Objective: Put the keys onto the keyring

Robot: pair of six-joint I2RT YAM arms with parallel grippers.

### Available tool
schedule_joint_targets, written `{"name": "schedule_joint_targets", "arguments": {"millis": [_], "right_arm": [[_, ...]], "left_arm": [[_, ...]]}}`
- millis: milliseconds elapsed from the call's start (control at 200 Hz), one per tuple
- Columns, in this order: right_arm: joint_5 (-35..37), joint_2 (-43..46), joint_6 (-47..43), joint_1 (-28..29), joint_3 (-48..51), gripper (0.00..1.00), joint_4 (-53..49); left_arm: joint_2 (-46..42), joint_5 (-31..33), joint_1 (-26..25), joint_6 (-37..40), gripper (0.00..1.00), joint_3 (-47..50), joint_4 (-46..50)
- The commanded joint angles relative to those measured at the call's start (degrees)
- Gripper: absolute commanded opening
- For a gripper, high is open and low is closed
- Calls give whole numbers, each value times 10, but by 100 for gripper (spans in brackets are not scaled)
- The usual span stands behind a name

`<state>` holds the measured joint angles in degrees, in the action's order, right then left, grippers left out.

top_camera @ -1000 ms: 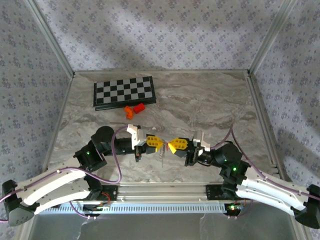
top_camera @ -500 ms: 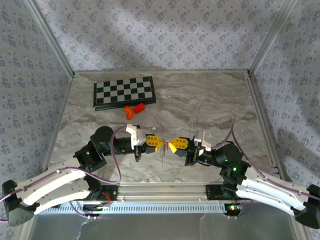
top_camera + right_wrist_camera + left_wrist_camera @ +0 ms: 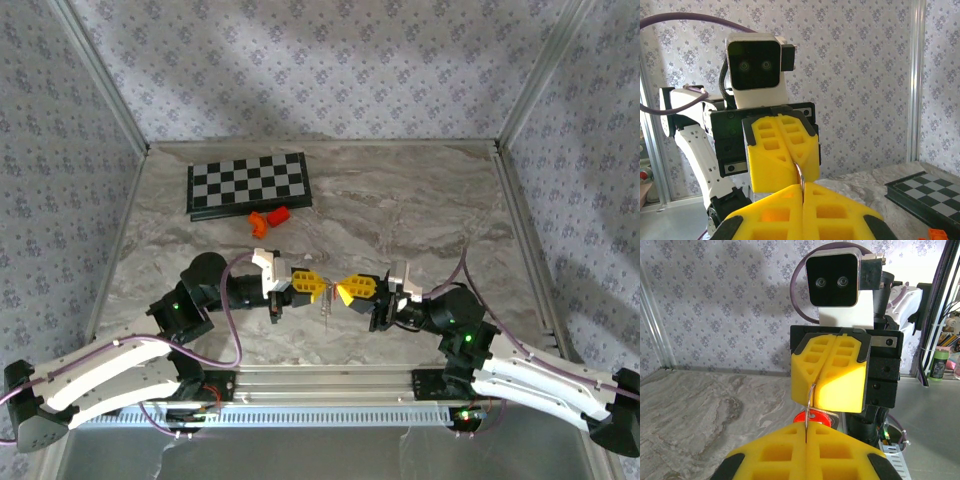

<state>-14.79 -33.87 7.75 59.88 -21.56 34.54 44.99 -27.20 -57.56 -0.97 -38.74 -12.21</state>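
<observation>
Top external, six o'clock: nothing moved — left gripper (image 3: 318,286) and right gripper (image 3: 343,292) stay pinched on the red-tagged silver wire keyring (image 3: 326,291) — threading seems stalled.

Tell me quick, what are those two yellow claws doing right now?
Left gripper: closed, pinching the keyring by its wire ring.
Right gripper: closed, on the same wire ring, it seems.

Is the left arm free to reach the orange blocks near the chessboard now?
Probably not yet. The table toward the blocks looks free, but the left hand is shut on the keyring, which the right hand pinches too. It would have to let go first.
</observation>
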Motion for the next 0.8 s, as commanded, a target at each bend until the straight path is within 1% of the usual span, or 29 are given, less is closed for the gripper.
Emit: {"name": "schedule_joint_targets", "arguments": {"millis": [0,525,795], "right_arm": [[12,-3,2,-1,0,0,21],[12,-7,2,0,-2,0,34],[2,-30,4,0,-12,0,48]], "left_arm": [[-13,-7,-3,0,0,-13,-26],[-27,-2,-4,4,0,-7,-18],[-28,1,-4,6,0,-3,-21]]}}
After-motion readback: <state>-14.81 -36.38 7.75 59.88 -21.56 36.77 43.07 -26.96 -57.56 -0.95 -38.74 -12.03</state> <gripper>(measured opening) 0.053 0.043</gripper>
